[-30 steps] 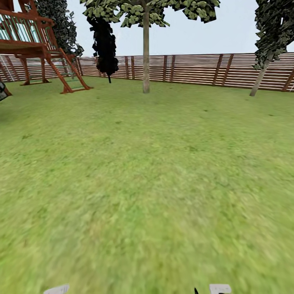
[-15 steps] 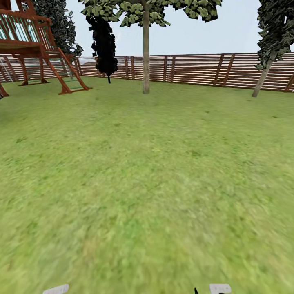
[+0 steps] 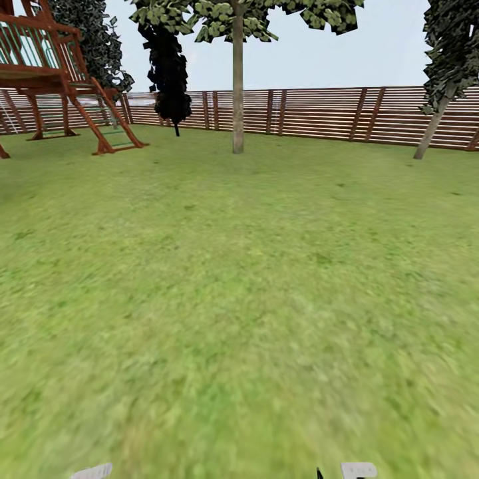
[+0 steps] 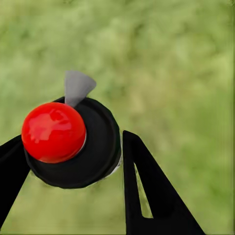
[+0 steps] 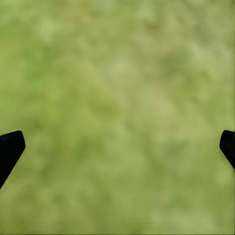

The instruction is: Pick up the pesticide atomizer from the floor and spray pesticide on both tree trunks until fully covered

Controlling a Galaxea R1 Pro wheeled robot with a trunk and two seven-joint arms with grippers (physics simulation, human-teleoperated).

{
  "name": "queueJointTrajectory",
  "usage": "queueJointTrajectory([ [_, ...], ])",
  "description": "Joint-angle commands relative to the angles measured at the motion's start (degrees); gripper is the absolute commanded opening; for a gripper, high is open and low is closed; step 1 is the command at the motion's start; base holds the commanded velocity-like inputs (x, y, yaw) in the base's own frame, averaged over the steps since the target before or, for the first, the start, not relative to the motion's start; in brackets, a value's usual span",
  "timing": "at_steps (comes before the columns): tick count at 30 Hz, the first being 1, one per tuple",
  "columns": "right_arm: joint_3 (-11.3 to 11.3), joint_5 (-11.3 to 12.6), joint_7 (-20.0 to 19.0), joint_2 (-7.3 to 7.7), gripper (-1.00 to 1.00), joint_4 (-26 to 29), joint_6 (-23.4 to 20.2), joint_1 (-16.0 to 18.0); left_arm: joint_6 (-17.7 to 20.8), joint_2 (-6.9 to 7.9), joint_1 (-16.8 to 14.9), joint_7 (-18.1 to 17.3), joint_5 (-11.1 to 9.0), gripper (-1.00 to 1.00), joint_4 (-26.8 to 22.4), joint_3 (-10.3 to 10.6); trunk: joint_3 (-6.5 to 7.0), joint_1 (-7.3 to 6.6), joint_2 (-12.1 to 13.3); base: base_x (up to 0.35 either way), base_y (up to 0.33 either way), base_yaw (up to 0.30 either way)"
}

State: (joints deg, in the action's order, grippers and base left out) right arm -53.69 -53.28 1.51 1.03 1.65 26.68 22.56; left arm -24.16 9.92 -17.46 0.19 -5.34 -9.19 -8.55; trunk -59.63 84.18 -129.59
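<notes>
In the left wrist view my left gripper (image 4: pixel 71 152) is shut on the pesticide atomizer (image 4: pixel 73 142), whose black round cap carries a red knob and a small grey nozzle. Its black fingers (image 4: pixel 147 186) press the cap from both sides above blurred grass. My right gripper (image 5: pixel 117 142) is open, with nothing but grass between its two black fingertips. Far ahead in the head view stands one tree (image 3: pixel 237 86) with a straight, bare, beige-grey trunk and foliage only at the top, a little in front of the fence.
The green lawn (image 3: pixel 239 299) stretches to a brown slat fence (image 3: pixel 319 113). A red-brown wooden play frame with a ladder (image 3: pixel 60 80) stands at the far left. A dark-leaved tree (image 3: pixel 169 73) and a leaning thin-trunked tree (image 3: pixel 434 123) stand by the fence.
The whole head view has shifted: the play frame has slid left, a dark object at the left edge has left the picture, and the fence sits slightly nearer. Both grippers stay as they were.
</notes>
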Motion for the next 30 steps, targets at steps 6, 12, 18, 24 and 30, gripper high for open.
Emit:
queueJointTrajectory([
  [6, -0.45, -0.60, 0.16, -0.02, 1.00, -0.07, 0.16, 0.03, -0.15, 0.01, -0.03, -0.01, -0.55, -1.00, 0.05, 0.20, -0.05, 0.03, -0.02, 0.341, 0.000, 0.000],
  [12, -0.45, -0.60, 0.16, 0.02, 1.00, -0.07, 0.13, 0.03, -0.17, 0.01, -0.03, -0.01, -0.55, -1.00, 0.05, 0.20, -0.05, 0.03, -0.02, 0.341, 0.000, 0.000],
  [18, -0.45, -0.60, 0.16, 0.00, 1.00, -0.07, 0.13, 0.03, -0.18, 0.01, -0.03, -0.01, -0.55, -1.00, 0.05, 0.20, -0.05, 0.03, -0.02, 0.341, 0.000, 0.000],
  [24, -0.45, -0.60, 0.16, 0.00, 1.00, -0.07, 0.14, 0.03, -0.18, 0.01, -0.03, -0.01, -0.55, -1.00, 0.05, 0.20, -0.05, 0.03, -0.02, 0.341, 0.000, 0.000],
  [30, -0.45, -0.60, 0.16, 0.01, 1.00, -0.07, 0.14, 0.03, -0.11, 0.01, -0.03, -0.01, -0.55, -1.00, 0.05, 0.20, -0.05, 0.03, -0.02, 0.341, 0.000, 0.000],
])
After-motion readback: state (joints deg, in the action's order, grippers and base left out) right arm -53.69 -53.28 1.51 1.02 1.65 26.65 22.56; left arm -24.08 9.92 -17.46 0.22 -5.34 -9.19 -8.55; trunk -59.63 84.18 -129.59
